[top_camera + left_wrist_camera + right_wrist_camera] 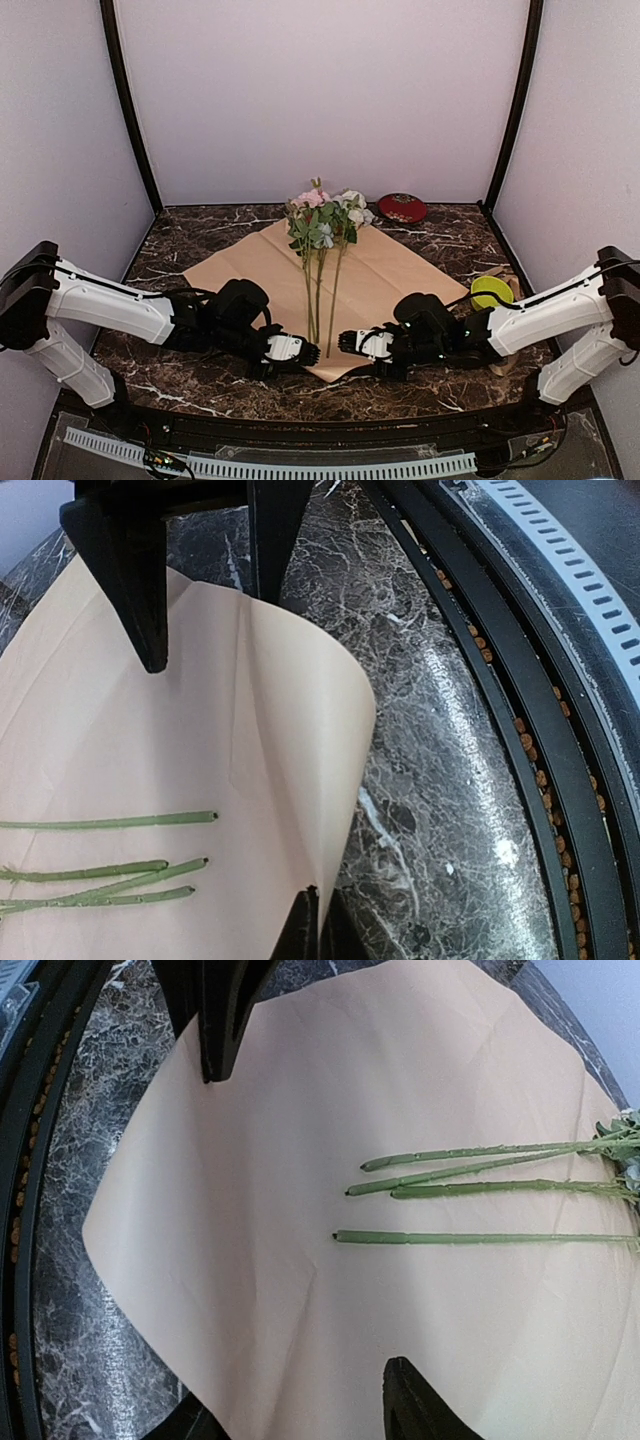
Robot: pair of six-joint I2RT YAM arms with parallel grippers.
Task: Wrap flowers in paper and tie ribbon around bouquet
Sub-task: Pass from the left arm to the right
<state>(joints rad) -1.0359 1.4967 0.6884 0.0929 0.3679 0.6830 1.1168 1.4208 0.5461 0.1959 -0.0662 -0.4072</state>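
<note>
The paper [385, 270] lies spread on the table as a diamond, tan face up. The flowers [325, 212] rest along its middle, blooms at the far corner and stems [480, 1237] pointing at the near corner. My left gripper [318, 908] is shut on the near-left edge of the paper [200, 740], which curls up off the marble. My right gripper [300, 1415] stands open astride the near-right edge of the paper [300, 1160], one finger [420, 1405] above the sheet. In the top view the left gripper [308, 350] and right gripper [345, 342] face each other at the stem ends. No bouquet cone shows.
A red round dish [402, 207] sits at the back, right of the blooms. A yellow-green disc [491, 290] lies by the right arm, with a short tan strip, seemingly the ribbon [512, 284], beside it. A black rail [520, 710] borders the near table edge.
</note>
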